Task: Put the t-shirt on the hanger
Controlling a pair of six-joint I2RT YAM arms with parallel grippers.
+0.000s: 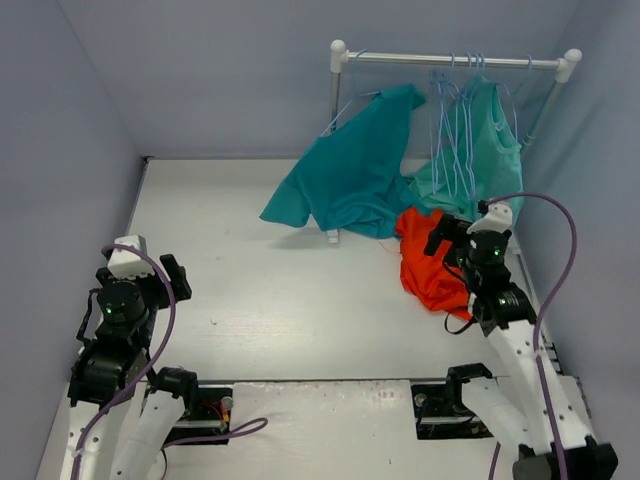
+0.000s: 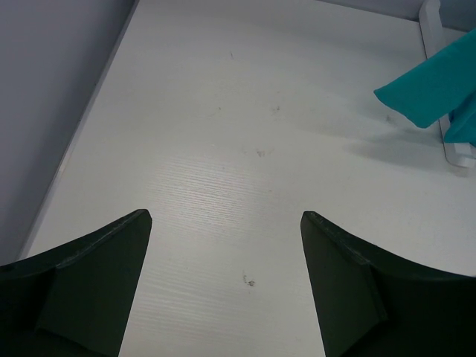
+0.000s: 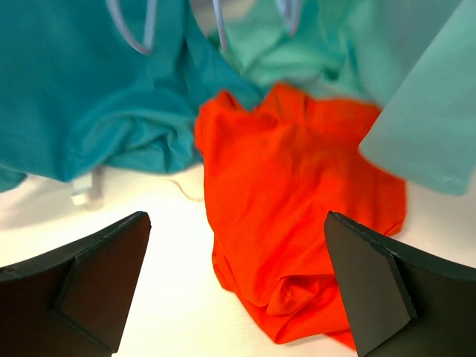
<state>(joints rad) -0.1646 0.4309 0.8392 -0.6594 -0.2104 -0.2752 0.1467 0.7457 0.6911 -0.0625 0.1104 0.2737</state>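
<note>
Orange-red t-shirt (image 3: 297, 216) lies crumpled before the wide-open right gripper (image 3: 236, 216); left gripper (image 2: 225, 214) less wide, empty. Only overhead shows the rail (image 1: 455, 62), probably carrying hangers (image 1: 450, 120).

Holds the left arm (image 1: 118, 340) folded close above its base, wrist raised and tilted forward and down, with the left gripper (image 2: 225, 217) spread wide, its dark fingers (image 2: 97, 275) well apart and clasping nothing. Stretches the right arm (image 1: 520, 350) forward from its base, wrist angled downward, with the right gripper (image 3: 236, 217) spread fully, likewise clasping nothing.
</note>
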